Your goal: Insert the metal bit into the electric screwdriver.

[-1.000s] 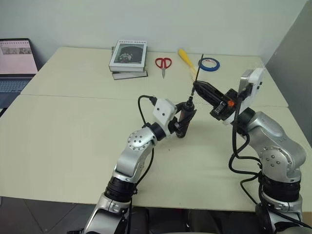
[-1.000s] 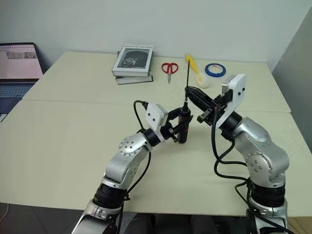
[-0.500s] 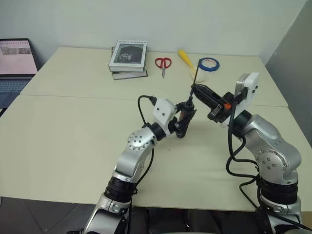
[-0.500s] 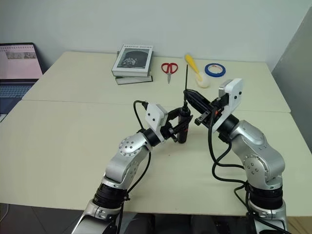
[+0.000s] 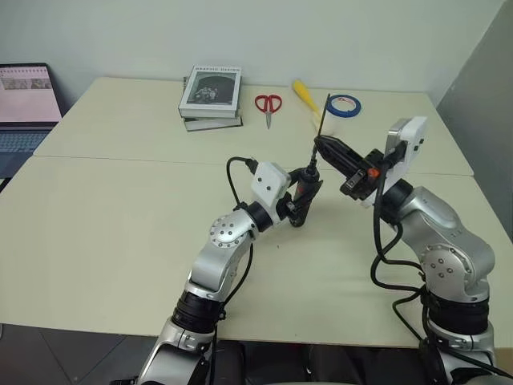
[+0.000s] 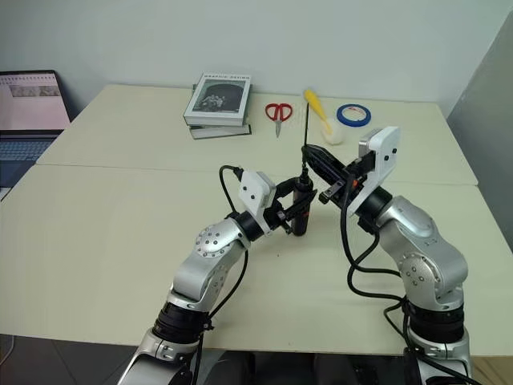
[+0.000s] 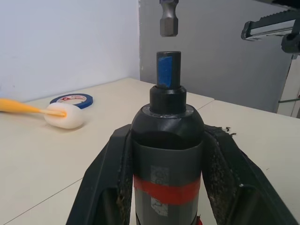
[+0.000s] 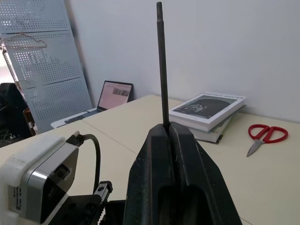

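The electric screwdriver (image 5: 302, 195), black with a red band (image 7: 167, 191), stands upright over the table with my left gripper (image 5: 303, 188) shut around its body. Its small blue tip (image 7: 167, 70) points up. My right gripper (image 5: 320, 145) is shut on the metal bit (image 5: 323, 120), a thin dark rod held nearly upright. In the left wrist view, the bit's lower end (image 7: 168, 21) hangs just above the blue tip, a small gap between them. In the right wrist view, the bit (image 8: 161, 65) rises from the closed fingertips (image 8: 159, 140).
At the table's far side lie a stack of books (image 5: 210, 95), red-handled scissors (image 5: 268, 104), a yellow-handled brush (image 5: 304, 92) and a blue tape roll (image 5: 344, 105). A laptop (image 5: 24, 104) stands at far left. A grey panel (image 5: 481, 96) borders the right.
My right forearm and wrist have drawn slightly to the left, bringing the bit a touch closer over the screwdriver's tip. The left arm holds still.
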`<state>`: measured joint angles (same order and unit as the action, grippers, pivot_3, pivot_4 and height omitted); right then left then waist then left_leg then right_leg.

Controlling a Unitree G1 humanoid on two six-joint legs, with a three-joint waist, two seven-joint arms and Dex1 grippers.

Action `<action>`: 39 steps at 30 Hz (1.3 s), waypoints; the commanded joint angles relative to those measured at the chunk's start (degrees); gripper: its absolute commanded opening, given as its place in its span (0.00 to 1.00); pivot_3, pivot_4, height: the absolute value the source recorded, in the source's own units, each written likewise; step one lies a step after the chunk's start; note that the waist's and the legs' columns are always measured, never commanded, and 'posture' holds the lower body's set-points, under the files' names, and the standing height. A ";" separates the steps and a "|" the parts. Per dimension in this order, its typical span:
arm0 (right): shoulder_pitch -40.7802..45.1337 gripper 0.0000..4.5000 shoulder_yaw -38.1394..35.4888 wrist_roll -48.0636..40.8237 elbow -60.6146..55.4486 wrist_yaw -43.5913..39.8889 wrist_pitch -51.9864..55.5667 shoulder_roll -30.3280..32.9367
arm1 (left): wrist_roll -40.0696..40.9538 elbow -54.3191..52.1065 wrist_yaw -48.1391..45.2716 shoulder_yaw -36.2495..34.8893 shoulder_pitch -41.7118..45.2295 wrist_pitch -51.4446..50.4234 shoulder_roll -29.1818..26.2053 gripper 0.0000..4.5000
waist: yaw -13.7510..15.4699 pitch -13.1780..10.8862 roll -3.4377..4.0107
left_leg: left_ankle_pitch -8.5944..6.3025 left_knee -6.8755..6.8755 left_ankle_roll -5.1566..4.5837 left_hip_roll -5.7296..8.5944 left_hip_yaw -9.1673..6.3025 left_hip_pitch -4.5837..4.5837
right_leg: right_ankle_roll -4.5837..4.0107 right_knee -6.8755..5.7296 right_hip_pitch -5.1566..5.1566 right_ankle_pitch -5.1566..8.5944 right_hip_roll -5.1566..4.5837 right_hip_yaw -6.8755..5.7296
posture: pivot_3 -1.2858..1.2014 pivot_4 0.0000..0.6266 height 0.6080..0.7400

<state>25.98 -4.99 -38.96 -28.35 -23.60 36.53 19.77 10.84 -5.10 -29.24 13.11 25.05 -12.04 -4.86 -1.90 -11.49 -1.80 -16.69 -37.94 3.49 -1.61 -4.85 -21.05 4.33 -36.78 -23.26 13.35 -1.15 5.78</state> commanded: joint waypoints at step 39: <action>3.92 0.00 1.08 -4.34 3.40 -8.55 7.84 9.02 | -0.71 -2.35 -0.29 0.90 -0.57 0.85 0.36 0.37 | 0.02 0.00 -0.01 | 0.00 0.02 0.00 0.00 0.00 0.01 | -0.02 0.04 0.00 0.02 0.00 0.00 | 0.52 0.24 1.00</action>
<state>29.97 -4.99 -41.84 -25.04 -31.10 41.78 28.13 10.34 -5.92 -29.41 13.17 24.35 -11.99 -4.92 -1.88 -11.48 -1.80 -16.69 -37.92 3.48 -1.62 -4.84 -21.04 4.31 -36.74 -23.25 13.37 -1.15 5.79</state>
